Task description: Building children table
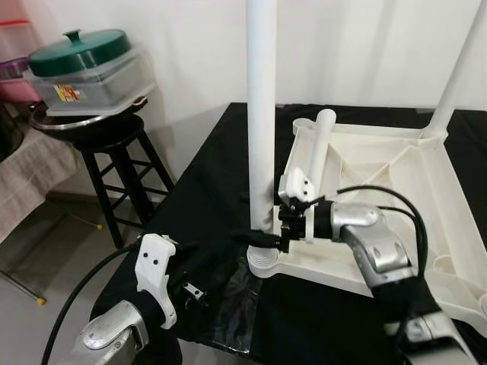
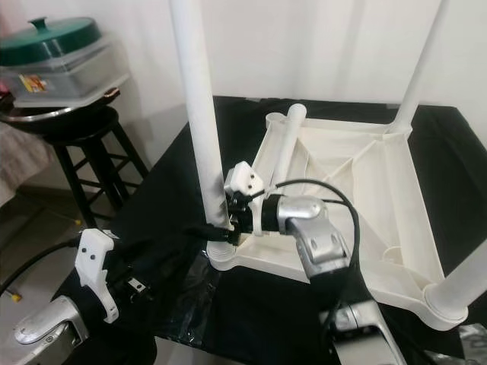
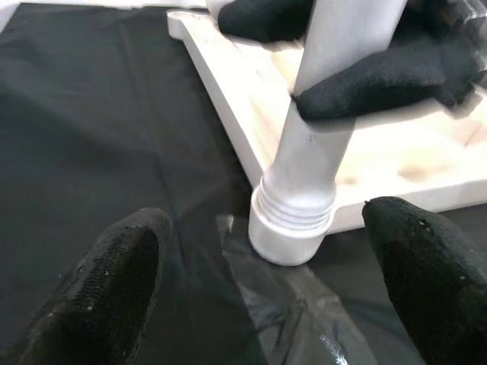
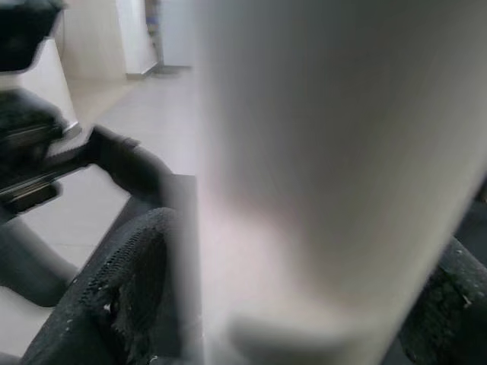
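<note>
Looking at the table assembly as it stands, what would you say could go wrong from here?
1. The right gripper clamps the leg low, just above its socket. Threads show above the socket, so the leg may not be fully seated and could lean or cross-thread.
2. The left gripper is open and apart from the leg, so nothing steadies the tabletop; it may slide on the black cloth.
3. A loose leg lying on the tabletop could roll off.

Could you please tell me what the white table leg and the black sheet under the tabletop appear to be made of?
The leg looks like smooth moulded plastic: uniform white, with threaded ridges at its base. The sheet looks like matte woven cloth, showing soft creases and no shine.
</note>
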Available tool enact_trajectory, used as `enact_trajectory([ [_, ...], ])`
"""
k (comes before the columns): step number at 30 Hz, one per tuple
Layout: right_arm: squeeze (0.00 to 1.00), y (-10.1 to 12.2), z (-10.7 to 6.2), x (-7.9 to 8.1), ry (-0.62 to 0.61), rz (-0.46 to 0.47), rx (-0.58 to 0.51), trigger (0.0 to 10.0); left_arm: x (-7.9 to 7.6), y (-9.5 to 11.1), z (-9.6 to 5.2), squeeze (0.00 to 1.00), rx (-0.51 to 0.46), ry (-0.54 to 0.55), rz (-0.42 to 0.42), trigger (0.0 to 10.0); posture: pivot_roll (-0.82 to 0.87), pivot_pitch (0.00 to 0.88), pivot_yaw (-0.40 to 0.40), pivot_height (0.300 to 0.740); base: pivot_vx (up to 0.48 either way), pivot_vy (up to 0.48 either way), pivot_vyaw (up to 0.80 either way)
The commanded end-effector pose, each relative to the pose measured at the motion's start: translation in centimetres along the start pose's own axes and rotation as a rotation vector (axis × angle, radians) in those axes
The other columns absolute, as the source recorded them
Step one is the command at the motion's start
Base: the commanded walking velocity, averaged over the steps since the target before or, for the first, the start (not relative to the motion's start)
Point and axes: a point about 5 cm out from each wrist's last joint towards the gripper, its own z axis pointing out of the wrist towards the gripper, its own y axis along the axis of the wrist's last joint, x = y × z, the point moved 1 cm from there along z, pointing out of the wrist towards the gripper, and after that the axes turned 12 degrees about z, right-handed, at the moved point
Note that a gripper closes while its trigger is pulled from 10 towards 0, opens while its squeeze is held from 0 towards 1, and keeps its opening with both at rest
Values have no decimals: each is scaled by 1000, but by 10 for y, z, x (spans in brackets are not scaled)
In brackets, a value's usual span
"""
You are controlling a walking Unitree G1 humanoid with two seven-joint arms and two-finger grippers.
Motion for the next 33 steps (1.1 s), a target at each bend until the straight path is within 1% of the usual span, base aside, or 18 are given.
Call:
enact_trajectory([
  [1,0,7,6,-2,34,-25,-13,10000,-2,-4,-4,0,32,1,33,10000,27,1,59,740,0,0,0],
  [3,0,11,8,-8,43,-21,-14,10000,-2,-7,-6,0,46,14,52,10000,38,3,52,740,0,0,0],
  [4,0,15,10,-13,66,-4,-15,2471,-1,-11,-9,0,60,50,89,10000,43,4,46,740,0,0,0],
  [5,0,16,11,-15,94,21,-13,0,-1,-14,-11,0,77,75,129,10000,49,4,41,740,0,0,0],
  [6,0,16,11,-15,94,21,-13,0,-1,-14,-11,0,77,75,129,10000,49,4,41,740,0,0,0],
  [9,0,14,11,-16,147,58,0,0,-4,-24,-15,0,124,107,237,10000,57,5,33,740,0,0,0],
  [10,0,14,11,-16,147,58,0,0,-4,-24,-15,0,124,107,237,10000,57,5,33,740,0,0,0],
  [11,0,8,11,-15,174,64,12,0,-8,-31,-14,0,152,126,293,10000,54,14,29,740,0,0,0],
  [15,0,-2,9,-14,161,71,27,0,-13,-39,-14,0,198,139,373,10000,48,21,27,740,0,0,0],
  [18,0,-10,7,-13,122,94,33,0,-12,-41,-15,0,210,168,385,10000,44,24,22,740,0,0,0],
  [20,0,-33,16,-3,-62,162,53,0,-12,-45,-16,0,265,176,428,10000,50,33,7,740,0,0,0],
  [21,0,-54,28,15,-318,278,9,0,-13,-49,-17,0,297,175,480,10000,47,53,4,740,0,0,0],
  [22,0,-54,28,15,-318,278,9,0,-13,-49,-17,0,297,175,480,10000,47,53,4,740,0,0,0],
  [23,0,-67,29,33,-486,335,0,0,-13,-51,-18,0,318,173,508,10000,41,57,13,740,0,0,0],
  [24,0,-67,29,33,-486,335,0,0,-13,-51,-18,0,318,173,508,10000,41,57,13,740,0,0,0],
  [26,0,-75,26,45,-648,369,-16,0,-13,-53,-18,0,325,180,536,10000,21,47,35,740,0,0,0],
  [30,0,-69,25,31,-640,320,-32,0,-14,-52,-15,0,310,182,547,10000,19,39,35,740,0,0,0],
  [33,0,-57,24,18,-640,276,-49,0,-15,-50,-11,0,286,180,509,10000,17,32,32,740,0,0,0],
])
